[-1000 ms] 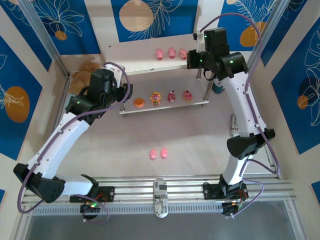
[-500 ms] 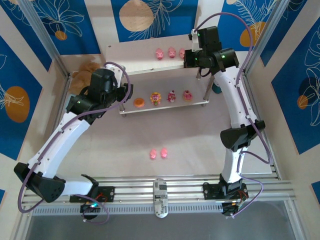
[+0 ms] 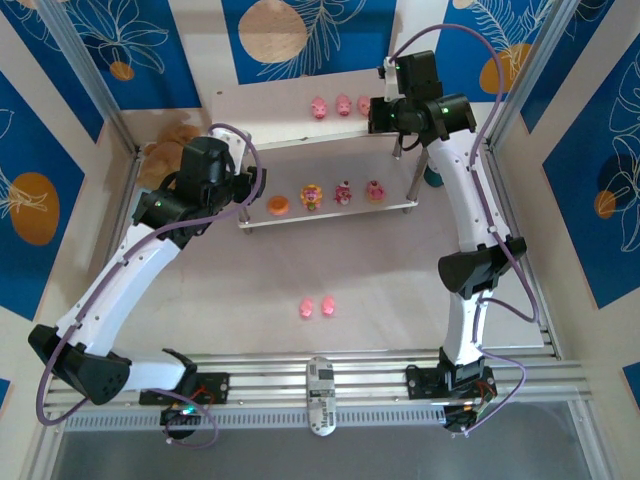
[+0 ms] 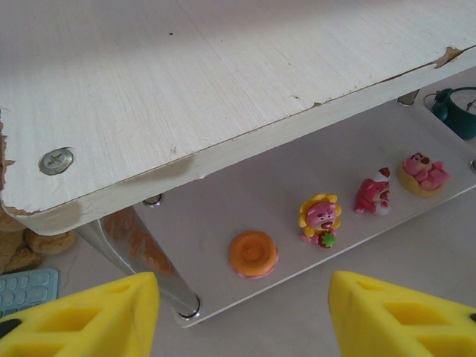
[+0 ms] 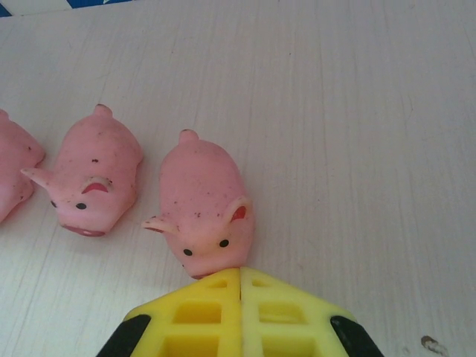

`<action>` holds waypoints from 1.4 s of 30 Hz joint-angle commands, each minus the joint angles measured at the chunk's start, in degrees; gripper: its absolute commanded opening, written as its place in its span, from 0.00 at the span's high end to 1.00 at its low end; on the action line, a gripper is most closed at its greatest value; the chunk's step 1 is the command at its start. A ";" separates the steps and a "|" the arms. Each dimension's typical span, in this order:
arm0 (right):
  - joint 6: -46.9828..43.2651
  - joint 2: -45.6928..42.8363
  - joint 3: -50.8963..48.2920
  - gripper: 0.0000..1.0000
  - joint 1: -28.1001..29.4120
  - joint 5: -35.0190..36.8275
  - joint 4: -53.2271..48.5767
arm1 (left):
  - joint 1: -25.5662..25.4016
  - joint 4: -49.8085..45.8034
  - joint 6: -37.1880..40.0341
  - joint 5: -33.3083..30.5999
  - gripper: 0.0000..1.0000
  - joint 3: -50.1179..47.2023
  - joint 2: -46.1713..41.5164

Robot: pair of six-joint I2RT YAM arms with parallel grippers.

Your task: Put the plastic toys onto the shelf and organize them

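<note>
The shelf (image 3: 290, 128) stands at the back of the table. Three pink piglets (image 3: 343, 105) sit in a row on its top board. On the lower board lie a flat orange piece (image 4: 253, 253) and three pink-and-yellow figures (image 4: 320, 218). Two more piglets (image 3: 317, 308) lie side by side on the table in front. My left gripper (image 4: 245, 327) hangs open at the shelf's left end, facing the orange piece, with nothing between its fingers. My right gripper (image 5: 239, 274) is shut and empty over the top board, its tip touching the snout of the rightmost piglet (image 5: 204, 204).
A brown teddy bear (image 3: 165, 145) and a teal calculator (image 4: 26, 290) lie left of the shelf. A metal leg (image 4: 123, 245) stands just ahead of my left finger. A teal round object (image 4: 460, 111) sits behind the shelf's right end.
My right gripper has moved left and farther back over the top board, up to the rightmost piglet. The left arm has stayed where it was.
</note>
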 commanded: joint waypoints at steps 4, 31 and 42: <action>-0.14 1.63 2.32 0.98 -0.27 -2.17 -0.20 | 0.81 1.41 0.61 -0.35 0.38 0.19 -0.30; 3.91 -11.57 -11.05 0.95 -2.90 -13.83 7.73 | 1.21 1.42 0.04 1.43 0.38 -1.01 -0.28; 5.43 -40.61 -47.74 0.55 8.26 4.28 4.26 | -11.17 -3.74 -3.76 -1.12 0.39 -15.31 -5.57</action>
